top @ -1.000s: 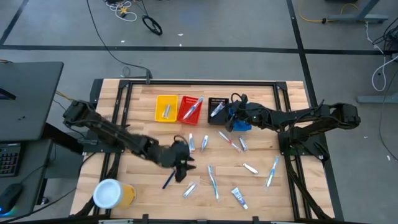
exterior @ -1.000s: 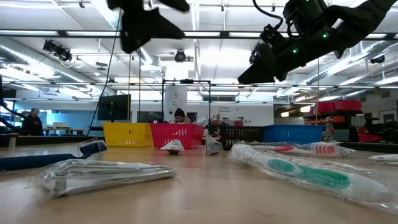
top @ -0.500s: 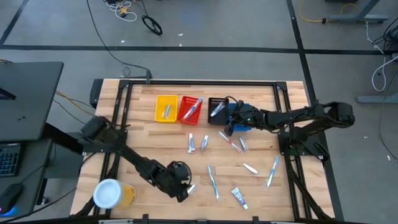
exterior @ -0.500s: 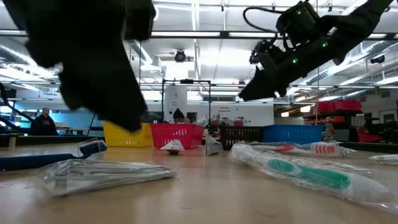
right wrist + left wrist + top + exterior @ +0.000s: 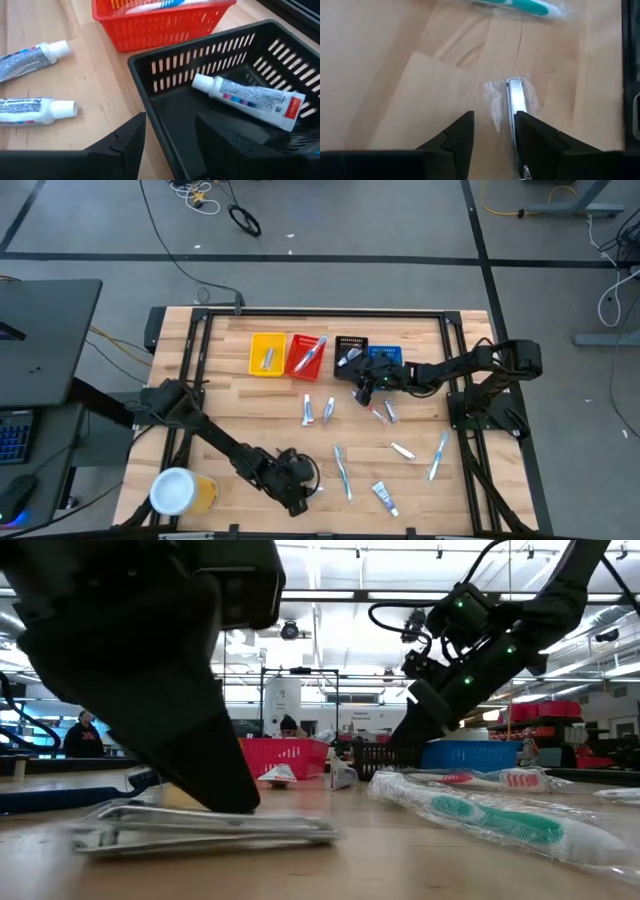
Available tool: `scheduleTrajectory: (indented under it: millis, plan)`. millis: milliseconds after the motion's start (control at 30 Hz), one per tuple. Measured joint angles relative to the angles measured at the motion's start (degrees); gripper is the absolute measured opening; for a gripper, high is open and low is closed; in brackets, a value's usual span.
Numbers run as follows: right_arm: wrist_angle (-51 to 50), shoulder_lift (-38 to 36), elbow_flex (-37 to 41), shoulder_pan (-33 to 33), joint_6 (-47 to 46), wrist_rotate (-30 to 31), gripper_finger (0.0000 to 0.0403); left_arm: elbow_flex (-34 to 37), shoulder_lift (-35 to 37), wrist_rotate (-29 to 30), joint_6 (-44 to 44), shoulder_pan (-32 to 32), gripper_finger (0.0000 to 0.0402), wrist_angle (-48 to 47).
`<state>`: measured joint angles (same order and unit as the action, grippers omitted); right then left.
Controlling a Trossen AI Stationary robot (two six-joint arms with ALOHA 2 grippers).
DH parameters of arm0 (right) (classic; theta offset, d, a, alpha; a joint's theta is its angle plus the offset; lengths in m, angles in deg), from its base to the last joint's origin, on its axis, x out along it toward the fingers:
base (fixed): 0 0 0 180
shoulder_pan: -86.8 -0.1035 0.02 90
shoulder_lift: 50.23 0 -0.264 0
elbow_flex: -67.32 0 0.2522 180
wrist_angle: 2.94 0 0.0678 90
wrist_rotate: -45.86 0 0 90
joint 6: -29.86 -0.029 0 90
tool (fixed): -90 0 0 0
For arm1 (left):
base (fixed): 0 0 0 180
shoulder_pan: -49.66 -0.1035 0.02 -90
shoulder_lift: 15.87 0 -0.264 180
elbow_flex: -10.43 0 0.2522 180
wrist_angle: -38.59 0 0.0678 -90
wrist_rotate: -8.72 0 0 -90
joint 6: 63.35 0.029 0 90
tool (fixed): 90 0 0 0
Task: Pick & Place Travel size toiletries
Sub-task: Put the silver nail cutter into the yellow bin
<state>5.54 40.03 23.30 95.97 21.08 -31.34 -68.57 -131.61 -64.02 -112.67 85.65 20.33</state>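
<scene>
Here, the left pincer (image 5: 297, 492) is beside a silvery packet (image 5: 516, 102), fingers spread, while the right pincer (image 5: 362, 387) hangs spread beside the black bin (image 5: 215, 120).

yellow bin (image 5: 266, 352), red bin (image 5: 306, 355), black bin (image 5: 235, 115), teal-handled toothbrush (image 5: 495, 817).

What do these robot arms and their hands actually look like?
Both arms are dark, slim and jointed. The left hand ends in two black wedge-shaped fingers, as does the right hand. In the low view, the right arm carries looping black cables and small green lights.
</scene>
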Motion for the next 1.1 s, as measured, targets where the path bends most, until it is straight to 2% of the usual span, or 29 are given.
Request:
scheduleTrajectory:
  millis: [133, 200, 400, 500, 600, 700, 800, 1033, 1100]
  plan:
    - [1.01, -0.08, 0.0, 0.01, 0.45, 0.03, 0.0181, 0.03, 0.0, 0.31, 12.29, -0.87, 0.0153, -2.92]
    - [2.0, -0.31, 0.0, 0.01, 1.02, 0.04, 0.0181, 0.12, 0.29, 2.67, 15.76, -1.67, 0.0153, -3.51]
    - [5.15, -0.35, 0.0, -0.56, 2.82, 0.03, 0.0181, 0.77, 3.87, 3.98, 17.23, -6.66, 0.0153, -6.17]
    - [5.67, -0.35, 0.0, -0.96, 3.73, 0.08, 0.0181, 0.59, 7.94, 2.1, 15.56, -9.1, 0.0153, -7.69]
    - [5.75, -0.35, 0.0, -1.03, 3.85, 0.04, 0.0181, 0.51, 10.59, -2.3, 16.7, -9.35, 0.0153, -7.11]
    - [5.41, -0.35, 0.0, -1.01, 3.97, 0.07, 0.0181, 0.52, 10.88, -6.1, 17.24, -7.96, 0.0157, -0.61]
    - [5.46, -0.35, 0.0, -1.01, 4.81, 0.11, 0.0181, 0.31, 9.73, -7.01, 15.72, -5.37, 0.0166, 4.46]
    - [6.26, -0.35, 0.0, -1.01, 5.18, 0.13, 0.0181, -0.1, 5.84, -0.19, 9.95, 2.14, 0.0187, 4.57]
    - [6.3, -0.35, 0.02, -1.02, 5.18, 0.12, 0.0181, 0.19, 5.49, 2.85, 9.05, 3.7, 0.0188, 1.11]
